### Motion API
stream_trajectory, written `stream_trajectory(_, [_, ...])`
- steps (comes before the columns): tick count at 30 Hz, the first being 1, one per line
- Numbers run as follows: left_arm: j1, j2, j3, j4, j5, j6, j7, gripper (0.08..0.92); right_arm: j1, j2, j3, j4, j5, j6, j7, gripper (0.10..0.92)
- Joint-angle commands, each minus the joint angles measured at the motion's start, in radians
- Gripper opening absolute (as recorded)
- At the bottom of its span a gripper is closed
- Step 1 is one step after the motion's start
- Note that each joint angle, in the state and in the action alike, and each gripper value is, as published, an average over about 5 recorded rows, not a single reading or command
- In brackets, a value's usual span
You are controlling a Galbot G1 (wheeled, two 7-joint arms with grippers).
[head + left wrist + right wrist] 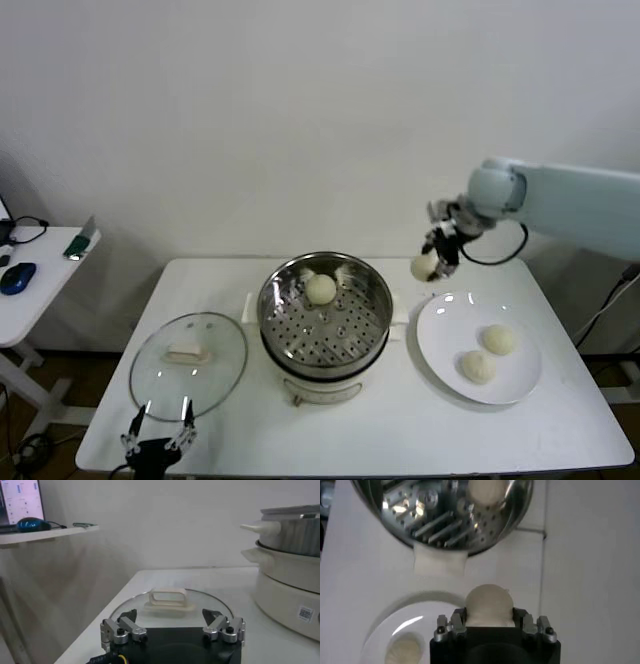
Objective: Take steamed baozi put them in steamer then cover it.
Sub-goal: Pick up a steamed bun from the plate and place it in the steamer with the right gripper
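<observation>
White wall behind, white table out front, and on it the steamer sits near the middle, its shiny perforated basket on a white cooker base. One baozi in the steamer rests toward the far side of the basket, and it shows again in the right wrist view at the basket's edge. Up in the air, the right gripper hangs above the table between the steamer and the white plate, its fingers pinched around a held baozi; the right wrist view has that bun bulging out between the two fingers, clear of the surface. On the plate, to the robot's right of the steamer, two remaining baozi lie close together but apart. Over on the other side, the cover lies flat on the table just beside the steamer, cream handle up. Down at the near table edge, the left gripper waits low by the cover's rim, fingers spread wide and gripping nothing, the handle visible beyond them. Off to the left stands a side desk with a blue mouse.
</observation>
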Motion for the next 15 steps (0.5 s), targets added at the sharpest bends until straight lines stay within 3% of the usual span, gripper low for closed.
stream_trajectory(1, [-0.003,-0.001,0.004,0.007,0.003,0.0,0.0,0.823,0.203,0.161,0.037,0.133,0.281,-0.114,0.078,0.615])
stream_trajectory(6, [-0.002,0.001,0.006,0.008,0.003,-0.001,-0.001,0.823,0.072,0.316,0.135,0.154,0.342,-0.187,0.186,0.616])
stream_trajectory(15, [-0.001,0.001,0.0,0.003,0.001,-0.001,-0.003,0.823,-0.115,0.432,0.106,0.086,0.26,-0.213,0.256,0.615])
